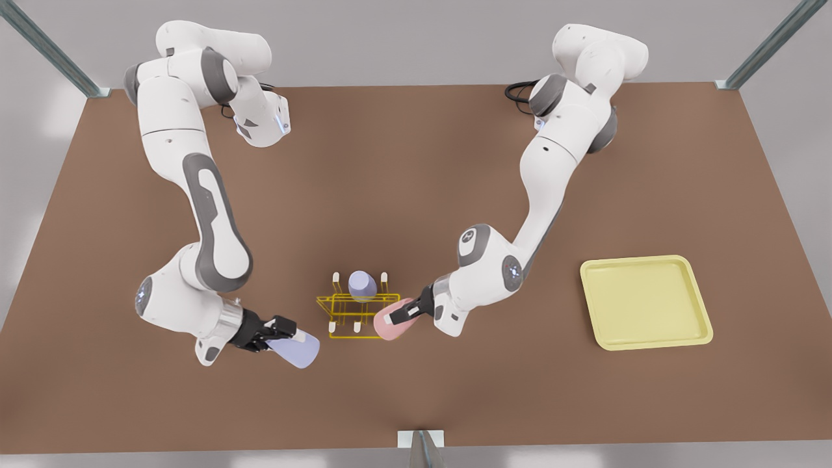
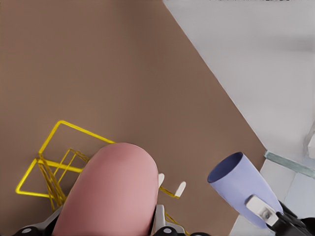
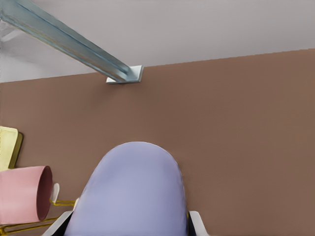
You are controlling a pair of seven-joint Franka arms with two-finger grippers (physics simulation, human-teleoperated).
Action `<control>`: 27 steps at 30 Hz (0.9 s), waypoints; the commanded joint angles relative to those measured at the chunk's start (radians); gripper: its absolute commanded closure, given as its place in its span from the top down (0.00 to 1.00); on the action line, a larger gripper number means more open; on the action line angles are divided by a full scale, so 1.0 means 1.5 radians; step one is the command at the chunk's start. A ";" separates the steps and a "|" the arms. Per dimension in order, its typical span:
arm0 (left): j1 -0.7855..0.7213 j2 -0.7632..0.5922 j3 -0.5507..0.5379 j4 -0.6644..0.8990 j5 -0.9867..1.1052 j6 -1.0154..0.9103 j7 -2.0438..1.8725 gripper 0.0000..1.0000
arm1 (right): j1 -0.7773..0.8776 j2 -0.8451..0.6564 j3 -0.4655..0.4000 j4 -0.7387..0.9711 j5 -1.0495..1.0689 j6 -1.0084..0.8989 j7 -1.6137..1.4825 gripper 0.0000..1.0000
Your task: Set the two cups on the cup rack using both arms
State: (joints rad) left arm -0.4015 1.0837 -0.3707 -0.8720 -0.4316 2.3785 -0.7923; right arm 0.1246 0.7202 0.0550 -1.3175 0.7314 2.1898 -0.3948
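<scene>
Cups are in hand on both sides, so the job now is seating each one upside down over a free peg of the yellow rack. The left gripper, on the front view's right, has its jaws clamped on the pink cup, which hangs tilted right at the rack's right edge, mouth pointing down and toward the near side. The right gripper, on the front view's left, has its jaws closed on the lavender cup, held tilted a little apart from the rack's left side. Another lavender cup already sits upside down on the rack's far row, between two white-tipped pegs.

To do this well, I judge each arm should turn its cup fully mouth-down, centre the mouth over an open near-row peg, then lower straight and let go only once the cup is seated. Moving one arm at a time would keep the two cups from knocking together over so small a rack.

From the left wrist view, the pink cup's closed base faces the camera with a white peg tip just beside it, and the other lavender cup's open mouth is plain. From the right wrist view, the pink cup's mouth and the pale yellow tray's corner come in. Overall spacing on the desk reads best from the front.
</scene>
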 commanded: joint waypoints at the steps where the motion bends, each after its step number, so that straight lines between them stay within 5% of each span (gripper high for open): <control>1: -0.004 0.002 0.001 0.000 0.000 0.027 -0.066 0.86 | 0.007 -0.002 0.000 -0.001 0.012 -0.007 0.002 0.84; 3: -0.009 0.005 0.009 0.000 0.000 0.031 -0.067 0.89 | 0.012 -0.006 0.000 -0.004 0.010 -0.011 0.021 0.84; 4: -0.011 0.005 0.010 0.000 0.000 0.031 -0.067 1.00 | 0.016 -0.007 0.000 -0.004 0.009 -0.019 0.027 0.84; 17: -0.004 -0.022 0.023 0.010 0.001 0.024 -0.113 1.00 | 0.032 -0.013 -0.001 -0.006 -0.006 -0.052 0.029 0.84; 19: -0.010 -0.058 0.086 0.009 0.014 -0.083 -0.113 1.00 | 0.040 -0.013 -0.001 -0.010 -0.006 -0.052 0.028 0.84; 23: 0.070 -0.252 0.120 0.010 0.341 -0.707 0.119 1.00 | 0.040 -0.011 -0.001 -0.012 -0.020 -0.052 0.023 0.84; 27: 0.133 -0.375 0.120 -0.021 0.444 -0.838 0.428 1.00 | 0.038 -0.008 -0.002 -0.016 -0.031 -0.052 0.022 0.84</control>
State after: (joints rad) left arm -0.2139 0.5293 -0.1905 -0.9528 0.1152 1.5597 -0.7303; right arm 0.1804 0.7087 0.0521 -1.3426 0.6962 2.1176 -0.3669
